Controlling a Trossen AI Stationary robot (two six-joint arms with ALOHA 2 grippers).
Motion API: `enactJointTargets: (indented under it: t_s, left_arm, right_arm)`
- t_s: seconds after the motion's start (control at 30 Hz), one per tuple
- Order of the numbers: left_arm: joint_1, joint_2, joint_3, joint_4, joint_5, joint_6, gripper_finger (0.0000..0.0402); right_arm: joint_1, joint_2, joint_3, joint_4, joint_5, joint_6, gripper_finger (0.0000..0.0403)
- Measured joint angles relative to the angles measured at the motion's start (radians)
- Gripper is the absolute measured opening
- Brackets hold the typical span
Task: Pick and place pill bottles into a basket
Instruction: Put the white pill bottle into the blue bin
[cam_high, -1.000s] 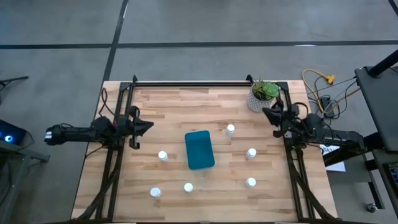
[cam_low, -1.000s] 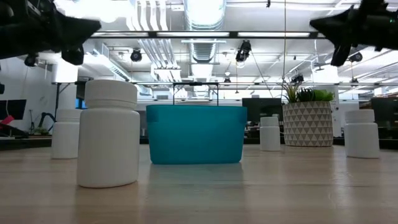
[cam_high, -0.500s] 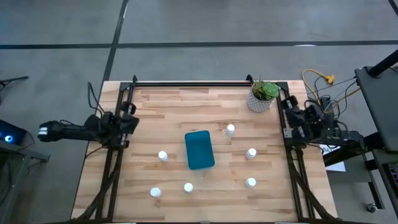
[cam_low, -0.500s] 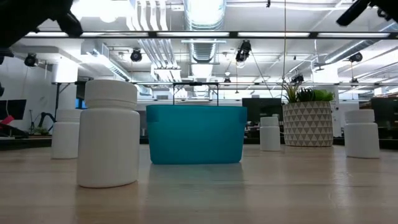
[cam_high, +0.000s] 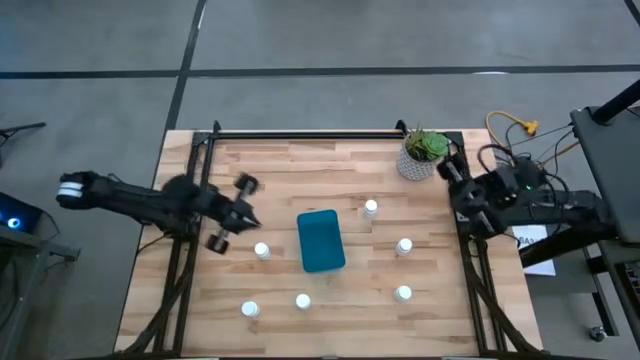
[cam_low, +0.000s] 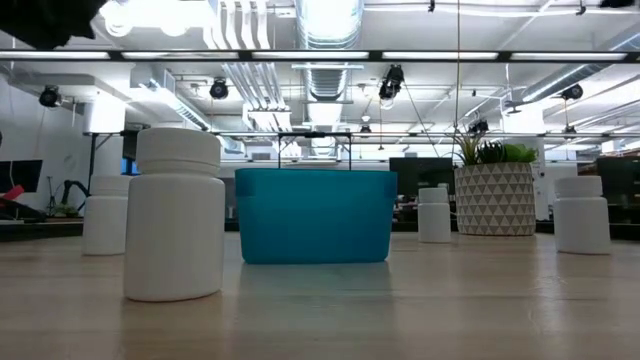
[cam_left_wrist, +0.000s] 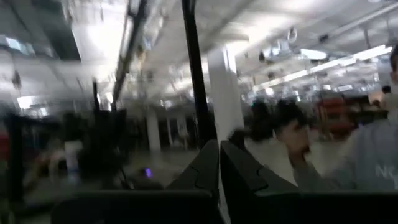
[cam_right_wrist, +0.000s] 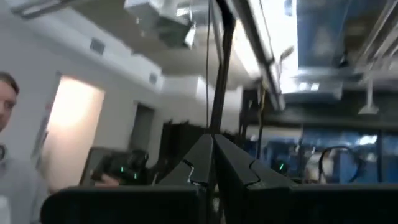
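Observation:
Six white pill bottles stand upright on the wooden table around the teal basket (cam_high: 321, 240) (cam_low: 315, 215): one (cam_high: 371, 208) far right of it, one (cam_high: 262, 250) to its left, one (cam_high: 404, 246) to its right, and three near the front (cam_high: 250, 309) (cam_high: 303, 300) (cam_high: 403, 293). My left gripper (cam_high: 250, 218) (cam_left_wrist: 217, 158) hangs shut and empty in the air left of the basket, tipped upward. My right gripper (cam_high: 446, 172) (cam_right_wrist: 211, 152) is shut and empty, raised at the table's right edge near the plant.
A white patterned pot with a green plant (cam_high: 424, 152) (cam_low: 495, 198) stands at the far right corner. A black frame (cam_high: 300, 132) runs along the table's far edge and sides. People show in the room beyond: one (cam_left_wrist: 373, 155), another (cam_right_wrist: 7, 155).
Both arms have risen and tipped their grippers upward, climbing out of the low view's top. My left gripper first drew back toward the table's left edge, then swung out toward the basket. Both have stayed shut. Bottles and basket have not moved.

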Motion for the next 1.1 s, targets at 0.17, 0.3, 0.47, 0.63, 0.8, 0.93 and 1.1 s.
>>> enactJointTargets:
  t_s: [0.17, 0.3, 0.47, 0.63, 0.8, 0.93, 1.1]
  left_arm:
    - [-0.009, 0.046, 0.032, 0.022, 0.001, 0.007, 0.0000]
    - [-0.009, 0.045, 0.021, 0.004, 0.001, 0.001, 0.0000]
    - [-0.009, 0.019, 0.008, -0.027, 0.001, 0.000, 0.0000]
    - [-0.009, 0.010, 0.003, -0.022, -0.001, 0.000, 0.0000]
    - [-0.009, 0.021, 0.003, -0.024, -0.003, 0.000, 0.0000]
    - [-0.009, 0.029, 0.004, -0.023, -0.004, 0.000, 0.0000]
    - [-0.009, 0.028, 0.007, -0.020, -0.006, 0.000, 0.0000]
  right_arm:
    - [0.024, 0.188, 0.197, -0.345, -0.001, -0.146, 0.0009]
    - [0.031, 0.318, 0.435, -0.849, 0.010, -0.326, 0.0009]
    - [0.040, 0.489, 0.734, -1.351, 0.104, -0.468, 0.0009]
    - [0.051, 0.639, 0.980, -1.651, 0.297, -0.499, 0.0009]
    - [0.051, 0.771, 1.158, -1.880, 0.504, -0.541, 0.0009]
    - [0.051, 0.873, 1.248, -2.023, 0.605, -0.576, 0.0009]
    - [0.050, 0.991, 1.308, -2.157, 0.711, -0.596, 0.0009]
